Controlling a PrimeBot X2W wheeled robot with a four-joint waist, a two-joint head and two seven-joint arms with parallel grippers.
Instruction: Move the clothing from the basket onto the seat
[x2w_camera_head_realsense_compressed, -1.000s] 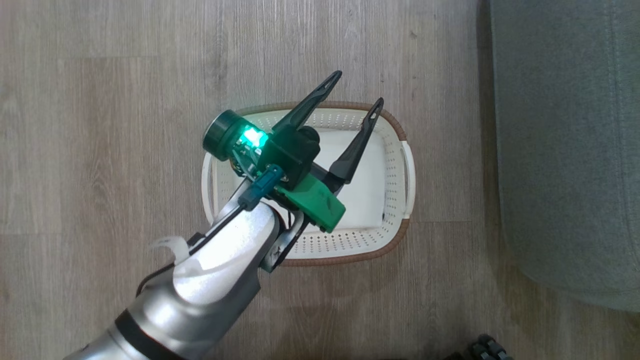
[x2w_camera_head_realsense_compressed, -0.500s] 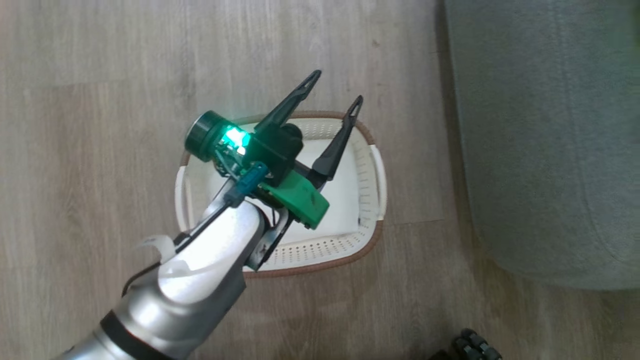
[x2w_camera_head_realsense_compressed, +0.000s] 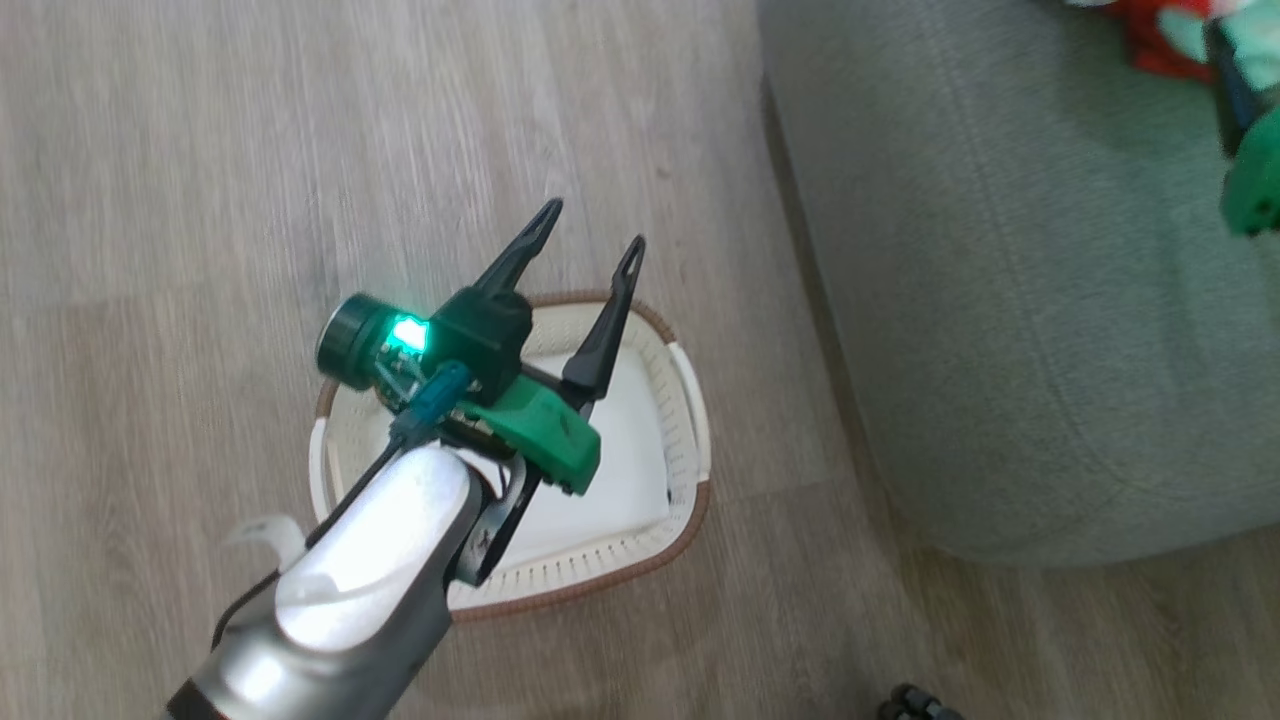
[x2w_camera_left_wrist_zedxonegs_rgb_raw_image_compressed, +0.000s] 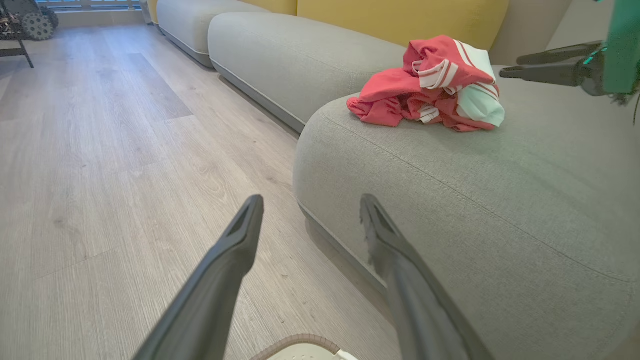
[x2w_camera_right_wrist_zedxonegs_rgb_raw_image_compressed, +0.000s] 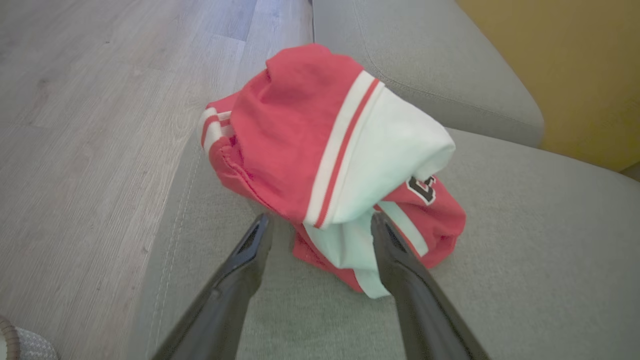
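Note that the left pincer (x2w_camera_head_realsense_compressed: 592, 225) hangs above the small rectangular cream plastic basket (x2w_camera_head_realsense_compressed: 690, 400) with the brown woven-look rim. Its two long dark fingers are spread wide and grip nothing.

The basket stands on the pale wood-look floor (x2w_camera_head_realsense_compressed: 200, 200), near the left edge of the large grey-green upholstered seat cushion (x2w_camera_head_realsense_compressed: 1000, 300) but apart from it. A flat plain white sheet (x2w_camera_head_realsense_compressed: 625, 470) lies inside the basket.

You find the red sports clothing (x2w_camera_right_wrist_zedxonegs_rgb_raw_image_compressed: 320, 135), of thin fabric with white stripes and white panels, crumpled in one heap on the seat. The heap lies close to the cushion's rounded, stitched edge, at the far right in the head view. Dark lettering shows on one red fold.

The right pincer (x2w_camera_right_wrist_zedxonegs_rgb_raw_image_compressed: 320, 220) hovers over the seat on the near side of the heap, with its fingers parted wide. In the left wrist view its fingers stand just beside the heap, apart from it, and hold nothing. A yellow backrest (x2w_camera_left_wrist_zedxonegs_rgb_raw_image_compressed: 400, 15) rises behind the seat.
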